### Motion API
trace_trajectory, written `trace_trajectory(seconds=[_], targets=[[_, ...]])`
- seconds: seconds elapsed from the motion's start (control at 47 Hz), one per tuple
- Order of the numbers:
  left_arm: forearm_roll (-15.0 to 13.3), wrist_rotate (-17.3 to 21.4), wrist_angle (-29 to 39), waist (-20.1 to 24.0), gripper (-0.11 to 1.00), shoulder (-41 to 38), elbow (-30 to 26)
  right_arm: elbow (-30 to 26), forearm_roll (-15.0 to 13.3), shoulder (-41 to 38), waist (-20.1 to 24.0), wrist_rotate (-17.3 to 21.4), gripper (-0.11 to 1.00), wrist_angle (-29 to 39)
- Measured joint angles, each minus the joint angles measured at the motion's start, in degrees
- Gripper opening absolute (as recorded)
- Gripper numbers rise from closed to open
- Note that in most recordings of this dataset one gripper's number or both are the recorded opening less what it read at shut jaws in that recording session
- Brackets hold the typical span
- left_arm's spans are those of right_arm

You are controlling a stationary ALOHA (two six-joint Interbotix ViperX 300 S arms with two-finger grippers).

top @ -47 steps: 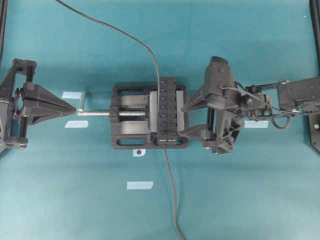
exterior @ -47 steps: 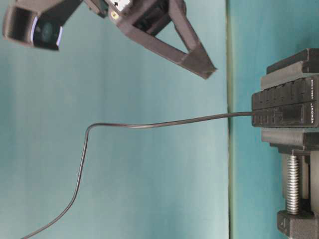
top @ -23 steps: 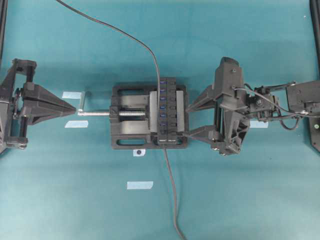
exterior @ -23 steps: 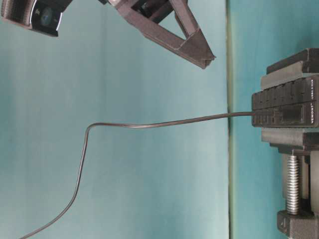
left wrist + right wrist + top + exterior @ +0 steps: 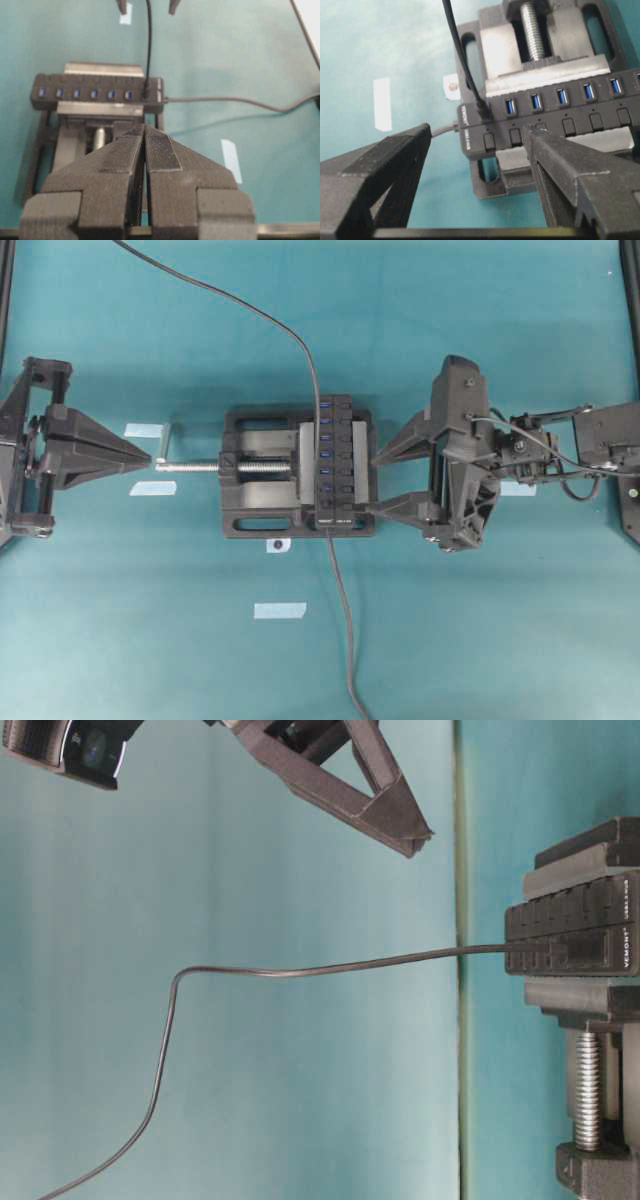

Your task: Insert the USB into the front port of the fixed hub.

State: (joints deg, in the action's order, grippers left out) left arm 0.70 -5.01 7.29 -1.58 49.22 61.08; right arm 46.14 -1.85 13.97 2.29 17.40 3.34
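Note:
The fixed hub [image 5: 336, 462] is a long black bar with blue slots, clamped in a vise. The USB [image 5: 482, 110] sits plugged into the slot nearest the hub's [image 5: 555, 117] white lettering, its thin cable [image 5: 250, 312] running off to the top left. My right gripper [image 5: 372, 482] is open just right of the hub, holding nothing. In the right wrist view the right gripper [image 5: 477, 131] straddles the lettered end without touching. My left gripper [image 5: 150, 458] is shut and empty at the far left, pointing at the vise screw. From the left wrist, the plug [image 5: 146, 92] stands in the hub [image 5: 95, 92] beyond the left gripper [image 5: 145, 128].
The black vise [image 5: 255, 472] with a silver screw [image 5: 190, 466] holds the hub. The hub's own cable [image 5: 345, 640] trails toward the front edge. Several pale tape strips [image 5: 279, 610] lie on the teal table.
My right gripper has drawn back a little to the right, away from the hub, still open. The USB stays in its slot. The left arm has not moved.

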Motion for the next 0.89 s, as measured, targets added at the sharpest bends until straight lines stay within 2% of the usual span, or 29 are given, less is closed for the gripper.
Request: trace_trajectory(seconds=[0.383,0.894], targets=[[-0.1,-0.1,0.0,0.0,0.00,0.1,0.0,2.3,0.0,0.0,0.2,0.0,0.79,-7.1],[-0.1,0.0,0.0,0.0,0.00,-0.1,0.5,2.4,0.0,-0.3,0.2,0.0,0.79,-7.8]])
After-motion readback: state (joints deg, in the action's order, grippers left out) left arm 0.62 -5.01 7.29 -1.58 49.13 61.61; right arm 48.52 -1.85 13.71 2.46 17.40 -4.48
